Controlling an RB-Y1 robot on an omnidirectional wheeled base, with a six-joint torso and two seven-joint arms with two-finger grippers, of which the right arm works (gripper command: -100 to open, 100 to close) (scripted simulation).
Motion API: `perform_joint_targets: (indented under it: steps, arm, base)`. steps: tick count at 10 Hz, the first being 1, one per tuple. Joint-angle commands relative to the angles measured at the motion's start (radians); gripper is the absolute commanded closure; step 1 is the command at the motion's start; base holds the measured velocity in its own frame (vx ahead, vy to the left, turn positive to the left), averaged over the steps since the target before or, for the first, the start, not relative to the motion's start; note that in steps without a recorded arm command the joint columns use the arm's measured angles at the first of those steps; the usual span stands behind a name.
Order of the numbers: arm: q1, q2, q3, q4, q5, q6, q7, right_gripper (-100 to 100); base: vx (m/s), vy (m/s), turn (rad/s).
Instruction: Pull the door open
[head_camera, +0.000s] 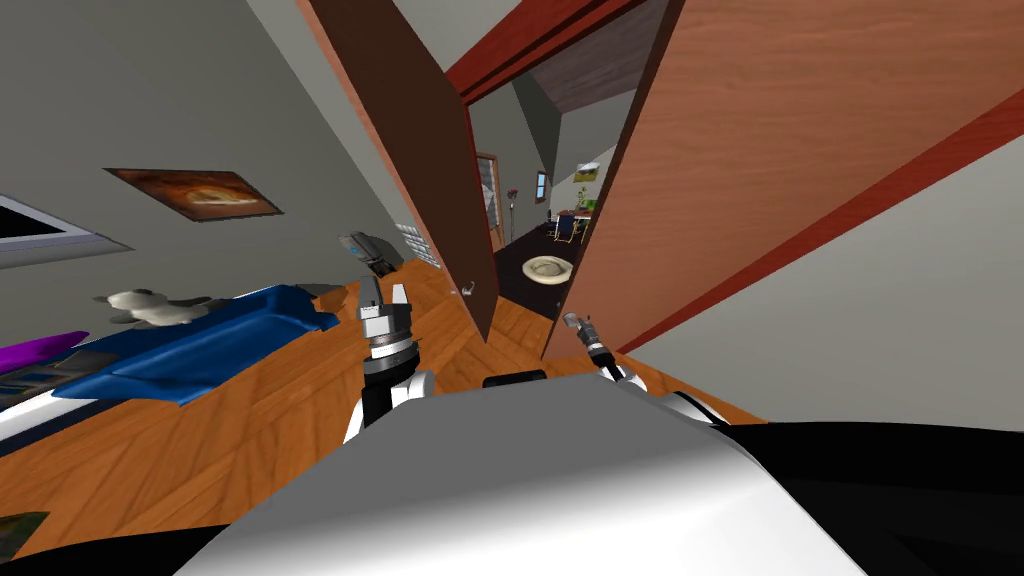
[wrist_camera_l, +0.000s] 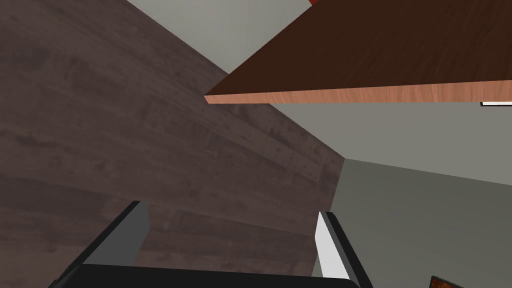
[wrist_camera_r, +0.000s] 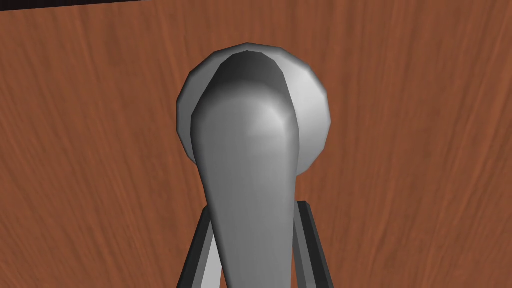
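The right tool (head_camera: 574, 322) is pinching the grey lever handle (wrist_camera_r: 250, 165) on the reddish-brown door (head_camera: 780, 130), which is standing ajar on my right. The left tool (head_camera: 385, 298) is hovering, fingers spread apart, above the wooden floor (head_camera: 250, 400).

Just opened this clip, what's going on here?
The robot is at a reddish wooden door. Its right claw is shut on the grey lever handle, with one finger on each side of it. The door stands partly open, and another room shows through the gap. The left claw is open and holds nothing.
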Motion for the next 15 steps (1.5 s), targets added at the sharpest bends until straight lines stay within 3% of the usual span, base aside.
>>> perform_joint_targets:
  steps: [1,4,8,10,11,12,13,15]
  arm:
    - [0.02,-0.015,0.011,0.008,0.0,-0.035,-0.016,100]
    - [0.036,-0.027,0.02,0.015,0.0,-0.064,-0.029,100]
    - [0.077,-0.057,0.043,0.031,0.0,-0.136,-0.061,100]
    - [0.077,-0.057,0.043,0.031,0.0,-0.136,-0.061,100]
    - [0.094,-0.07,0.052,0.038,0.0,-0.166,-0.075,100]
    - [0.098,-0.073,0.055,0.04,0.0,-0.174,-0.078,100]
    - [0.101,-0.076,0.048,0.022,-0.003,-0.154,-0.074,100]
    - [0.116,-0.081,0.055,0.034,-0.006,-0.182,-0.079,100]
  base:
    - [-0.155,-0.021,0.238]
    - [-0.152,-0.04,0.109]
    - [-0.159,-0.056,0.162]
    - [-0.075,-0.028,0.016]
    - [-0.137,-0.048,0.166]
    - [-0.171,-0.06,0.158]
    - [-0.063,-0.023,0.022]
    - [-0.161,-0.066,0.197]
